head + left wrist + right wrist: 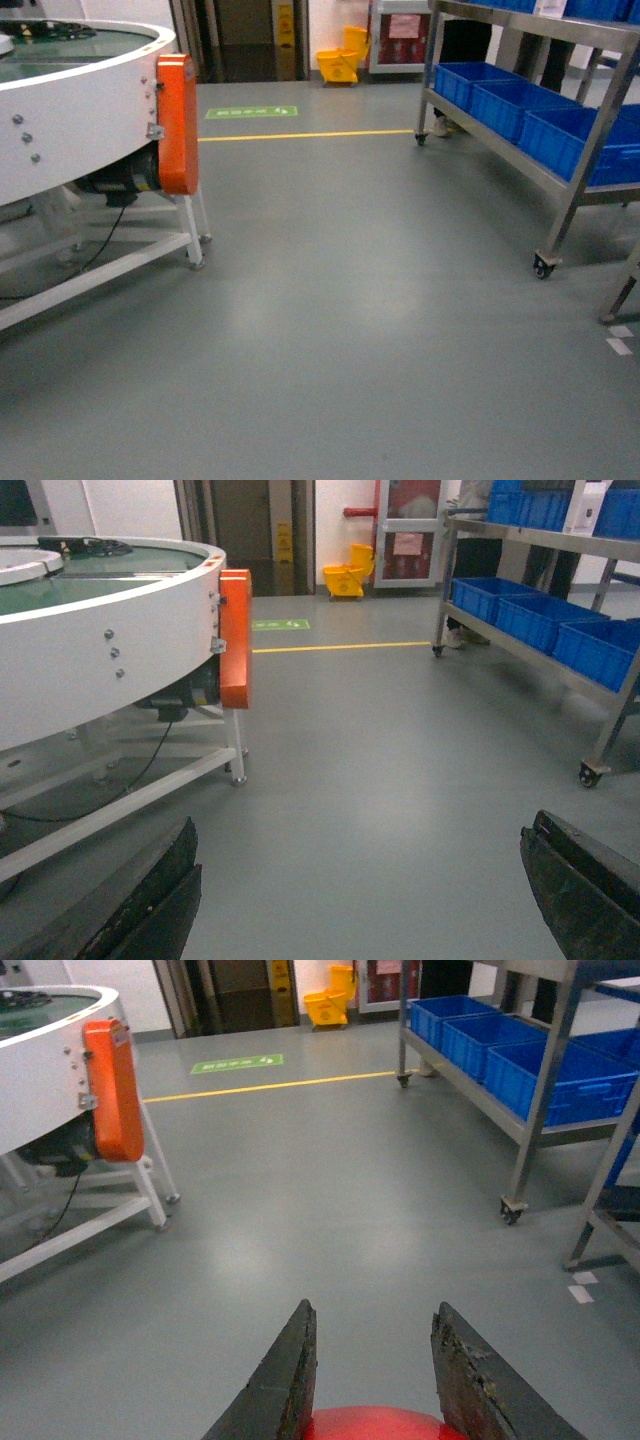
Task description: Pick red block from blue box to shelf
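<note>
1. Nearest in the right wrist view, the right hand (pixel 372 1360) has its two dark, worn fingers (pixel 290 1380) closed to a narrow gap around the red block (pixel 372 1424). Only the block's glossy red top shows, at the bottom edge between the fingers.
2. In the left wrist view, the left hand (pixel 360 890) is spread wide, one black finger (pixel 150 900) at the near left corner and the other at the near right, with only grey floor (pixel 380 780) between them. It holds nothing.
3. Neither hand appears in the head view.
4. The floor is smooth grey and takes up the middle of all three views. A yellow line (pixel 305 134) runs across it at the far side, with a green floor sign (pixel 252 112) just beyond.
5. On the left stands a large round white machine (pixel 70 120) on a white frame, with an orange cover (pixel 178 122) on its right side and a dark motor underneath.
6. On the right stands the shelf (pixel 585 150), a shiny steel rack on small castors (pixel 543 266). Its lower tier carries dark blue crates (pixel 500 100) in a row; more blue crates sit on the tier above.
7. At the far wall a yellow mop bucket (pixel 343 55) stands near a doorway.
8. Apart from the crates on the shelf, no blue box is in any view.
</note>
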### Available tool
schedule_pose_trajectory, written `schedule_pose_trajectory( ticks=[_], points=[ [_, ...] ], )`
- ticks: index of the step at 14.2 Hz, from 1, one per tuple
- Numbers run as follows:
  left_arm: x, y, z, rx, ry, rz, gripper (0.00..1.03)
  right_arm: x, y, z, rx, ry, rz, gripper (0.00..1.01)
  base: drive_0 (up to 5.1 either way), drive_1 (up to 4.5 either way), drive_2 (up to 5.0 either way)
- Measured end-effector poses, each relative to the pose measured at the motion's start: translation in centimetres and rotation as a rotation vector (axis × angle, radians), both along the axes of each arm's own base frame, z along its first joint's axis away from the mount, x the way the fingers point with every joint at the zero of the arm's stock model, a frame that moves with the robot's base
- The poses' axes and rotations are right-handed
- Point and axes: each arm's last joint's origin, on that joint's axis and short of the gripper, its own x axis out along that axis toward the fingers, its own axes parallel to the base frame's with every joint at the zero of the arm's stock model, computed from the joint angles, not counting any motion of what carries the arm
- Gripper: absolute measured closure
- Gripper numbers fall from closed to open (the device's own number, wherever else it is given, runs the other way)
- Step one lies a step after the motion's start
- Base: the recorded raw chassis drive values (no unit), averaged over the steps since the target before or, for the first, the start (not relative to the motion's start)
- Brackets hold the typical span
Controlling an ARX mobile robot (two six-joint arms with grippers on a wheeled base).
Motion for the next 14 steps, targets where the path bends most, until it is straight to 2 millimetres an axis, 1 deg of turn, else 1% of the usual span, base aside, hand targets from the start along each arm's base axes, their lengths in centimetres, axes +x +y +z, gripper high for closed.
schedule_pose_trajectory(
  ticks=[5,14],
  points=[
    [0.00,0.00,0.00,0.000,0.000,0.001,0.05,0.00,0.00,-0.01,0.000,0.001,0.001,0.73,-1.5,0.33,-3.4],
    [0.00,0.00,0.00,0.000,0.000,0.000,0.05,0.00,-0.01,-0.01,0.000,0.001,0.000,0.73,-1.7,-1.67,-1.7]
  ],
)
